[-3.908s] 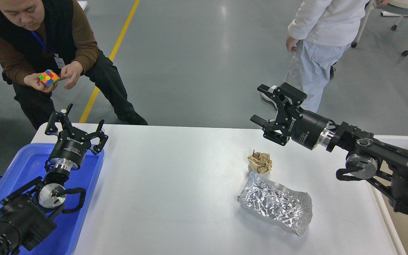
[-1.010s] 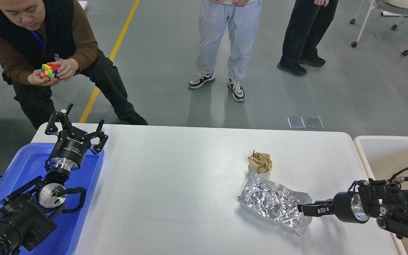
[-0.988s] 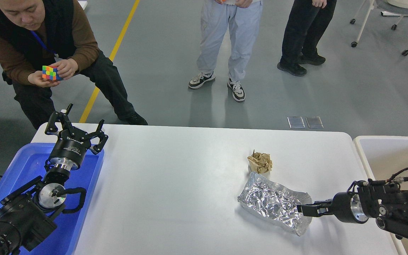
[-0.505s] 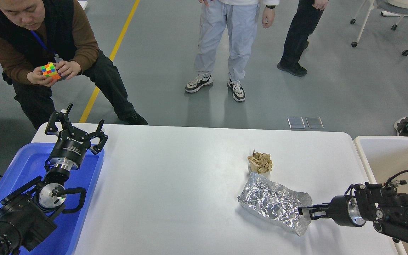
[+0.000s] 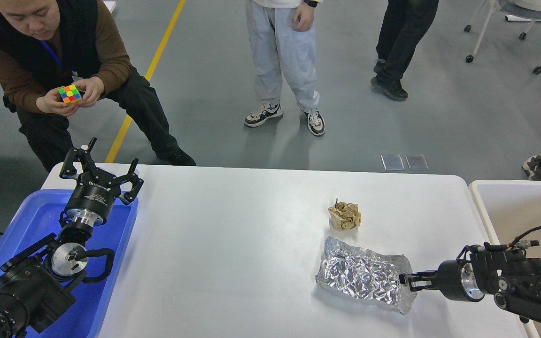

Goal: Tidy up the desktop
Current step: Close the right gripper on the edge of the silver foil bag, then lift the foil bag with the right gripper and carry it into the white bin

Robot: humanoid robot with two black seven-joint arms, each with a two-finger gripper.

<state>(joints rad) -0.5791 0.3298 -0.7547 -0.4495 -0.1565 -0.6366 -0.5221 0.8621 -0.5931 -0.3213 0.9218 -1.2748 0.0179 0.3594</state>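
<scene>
The white desktop (image 5: 233, 244) carries a crumpled silver foil bag (image 5: 362, 279) at the front right and a ball of crumpled brown paper (image 5: 344, 216) just behind it. My right gripper (image 5: 409, 280) comes in low from the right, and its fingers are closed on the bag's right edge. My left gripper (image 5: 103, 163) is open and empty. It is held over the far end of the blue tray (image 5: 35, 220) at the desktop's left side.
A beige-white bin (image 5: 514, 206) stands past the desktop's right edge, behind my right arm. A crouching man with a colour cube (image 5: 70, 93) is beyond the far left corner. Two people stand on the floor behind the table.
My right gripper came down from above the table to the foil bag's right edge and closed there. The bag has flattened and shifted slightly toward me. The left arm has not moved.
</scene>
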